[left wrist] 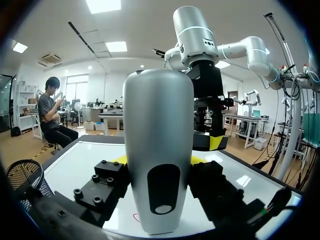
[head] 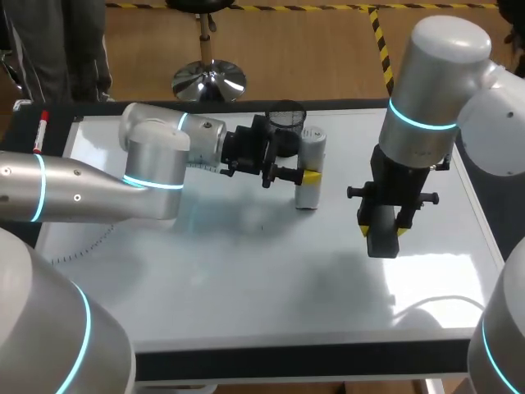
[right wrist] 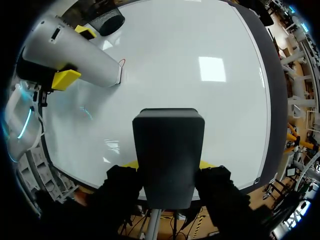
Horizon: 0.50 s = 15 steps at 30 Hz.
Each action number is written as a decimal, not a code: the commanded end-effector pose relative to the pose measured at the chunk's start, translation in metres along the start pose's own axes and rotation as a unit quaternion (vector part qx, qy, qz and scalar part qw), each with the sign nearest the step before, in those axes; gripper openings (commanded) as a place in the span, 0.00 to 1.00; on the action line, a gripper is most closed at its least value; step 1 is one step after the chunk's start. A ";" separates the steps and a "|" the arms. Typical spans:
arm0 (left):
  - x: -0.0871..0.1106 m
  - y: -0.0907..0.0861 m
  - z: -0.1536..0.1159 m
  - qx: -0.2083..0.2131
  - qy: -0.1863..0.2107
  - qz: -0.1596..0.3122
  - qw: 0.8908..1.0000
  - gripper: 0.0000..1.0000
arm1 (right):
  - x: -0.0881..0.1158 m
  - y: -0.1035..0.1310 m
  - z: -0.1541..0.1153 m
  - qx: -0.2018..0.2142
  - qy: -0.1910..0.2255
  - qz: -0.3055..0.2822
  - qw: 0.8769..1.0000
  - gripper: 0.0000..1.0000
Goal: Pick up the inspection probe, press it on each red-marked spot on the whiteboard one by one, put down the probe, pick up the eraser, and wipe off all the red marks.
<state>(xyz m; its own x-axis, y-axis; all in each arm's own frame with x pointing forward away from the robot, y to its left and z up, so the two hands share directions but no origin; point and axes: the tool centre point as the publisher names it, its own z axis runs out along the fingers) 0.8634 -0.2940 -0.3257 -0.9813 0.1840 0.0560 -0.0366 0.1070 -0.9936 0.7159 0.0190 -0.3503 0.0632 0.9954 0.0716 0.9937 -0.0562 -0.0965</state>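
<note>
A silver-white inspection probe stands upright on the whiteboard, with my left gripper shut on its sides. In the left wrist view the probe fills the space between the fingers, and a small red mark shows on the board at its base. My right gripper hangs over the board's right part, shut on a dark eraser block. From the right wrist, the eraser sits between the yellow tips, and ahead of it the probe touches the board beside a red mark.
A black mesh cup stands at the board's far edge behind the probe. A red marker lies at the far left corner. Faint grey ruler marks run along the board's left side.
</note>
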 end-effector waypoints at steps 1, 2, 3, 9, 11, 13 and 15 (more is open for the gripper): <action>0.003 0.004 0.001 0.003 -0.006 0.001 1.000 0.00 | -0.001 0.000 -0.001 0.000 0.001 -0.001 1.000 0.00; 0.003 0.004 0.001 0.003 -0.006 0.001 1.000 0.00 | -0.001 0.000 -0.001 0.000 0.001 -0.001 1.000 0.00; 0.003 0.005 0.002 0.003 -0.005 0.001 1.000 0.00 | -0.001 0.000 -0.001 0.000 0.001 -0.001 1.000 0.00; 0.004 0.005 0.002 0.005 -0.005 0.001 1.000 0.00 | -0.001 0.000 -0.001 0.000 0.001 -0.001 1.000 0.00; 0.004 0.006 0.002 0.006 -0.005 0.000 1.000 0.00 | -0.001 0.000 -0.001 0.000 0.001 -0.001 1.000 0.00; 0.004 0.006 0.003 0.014 -0.003 -0.002 1.000 0.00 | -0.001 0.000 -0.001 0.000 0.001 -0.001 1.000 0.00; 0.004 0.007 0.002 0.014 -0.002 -0.006 1.000 0.00 | -0.001 0.000 -0.001 0.000 0.001 -0.001 1.000 0.00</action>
<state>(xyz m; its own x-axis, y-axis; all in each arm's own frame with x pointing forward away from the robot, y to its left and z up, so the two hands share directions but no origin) 0.8602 -0.2940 -0.3256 -0.9814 0.1791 0.0686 -0.0535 0.0876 -0.9947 0.7159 0.0189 -0.3503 0.0633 0.9954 0.0716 0.9937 -0.0563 -0.0965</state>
